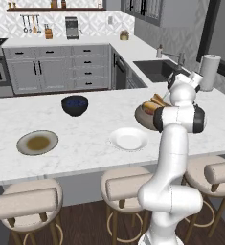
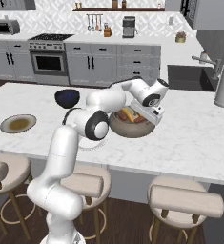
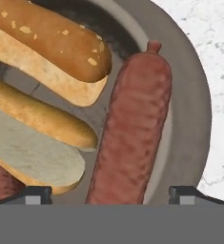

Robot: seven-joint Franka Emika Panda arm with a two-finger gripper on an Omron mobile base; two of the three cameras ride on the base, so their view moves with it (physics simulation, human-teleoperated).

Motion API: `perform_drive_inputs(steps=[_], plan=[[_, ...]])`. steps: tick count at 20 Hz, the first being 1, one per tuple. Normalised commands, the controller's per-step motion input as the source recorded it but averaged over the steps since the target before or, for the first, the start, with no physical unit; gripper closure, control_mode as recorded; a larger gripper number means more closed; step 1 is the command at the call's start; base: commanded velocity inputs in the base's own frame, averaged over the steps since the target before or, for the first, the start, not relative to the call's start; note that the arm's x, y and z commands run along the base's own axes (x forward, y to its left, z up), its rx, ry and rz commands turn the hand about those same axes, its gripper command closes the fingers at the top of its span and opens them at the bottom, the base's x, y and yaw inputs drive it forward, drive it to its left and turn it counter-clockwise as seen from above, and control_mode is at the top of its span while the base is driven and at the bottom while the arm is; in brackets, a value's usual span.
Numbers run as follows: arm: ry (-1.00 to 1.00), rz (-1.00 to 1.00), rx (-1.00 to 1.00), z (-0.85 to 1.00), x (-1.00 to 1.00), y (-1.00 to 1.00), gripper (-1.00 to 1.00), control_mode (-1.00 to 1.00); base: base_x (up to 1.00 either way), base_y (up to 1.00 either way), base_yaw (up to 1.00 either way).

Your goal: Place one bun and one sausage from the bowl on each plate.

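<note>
- Gripper (image 3: 111, 194) over the brown-tan bowl (image 3: 187, 119), jaws spread wide, nothing held; the two dark fingertips (image 3: 37, 194) sit at the bottom of the hand view with one sausage (image 3: 132, 138) lying between them.
- That sausage: reddish-brown, runs lengthwise up the hand view along the bowl's inner wall, knotted end at the top.
- Two split buns next to it in the bowl: upper bun (image 3: 51, 47) with a speckled brown crust, lower bun (image 3: 37, 138) golden with its pale cut face showing. Both are close beside the sausage; cannot tell if they touch it.
- A second sausage (image 3: 1, 183) peeks in at the lower left corner of the hand view, mostly hidden.
- Bowl sits on the white marble island counter (image 1: 85, 143), toward the sink side; in the left base view the arm (image 1: 174, 143) covers part of it, with buns sticking up above the rim.
- In the right base view the hand is tilted down at the bowl (image 2: 127, 128), wrist right over its contents.
- White plate (image 1: 129, 139) on the counter just beside the bowl, nothing on it.
- Grey-rimmed plate with olive-brown centre (image 1: 37, 142) well apart, toward the far left of the island, nothing on it.
- Dark blue bowl (image 1: 74, 105) behind, between the two plates.
- Paper towel roll (image 1: 209, 72) near the sink (image 1: 154, 69).
- Stools (image 1: 126, 184) along the near edge of the island.
</note>
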Motion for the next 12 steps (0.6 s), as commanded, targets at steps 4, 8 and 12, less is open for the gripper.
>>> perform_drive_inputs(steps=[4, 8, 12], plan=[[0.00, 0.00, 0.00, -0.18, 0.00, 0.00, -1.00, -1.00, 0.00, 0.00, 0.00], [0.00, 0.00, 0.00, 0.00, 0.00, 0.00, 1.00, -1.00, 0.00, 0.00, 0.00], [0.00, 0.00, 0.00, 0.00, 0.00, 0.00, 1.00, -1.00, 0.00, 0.00, 0.00]])
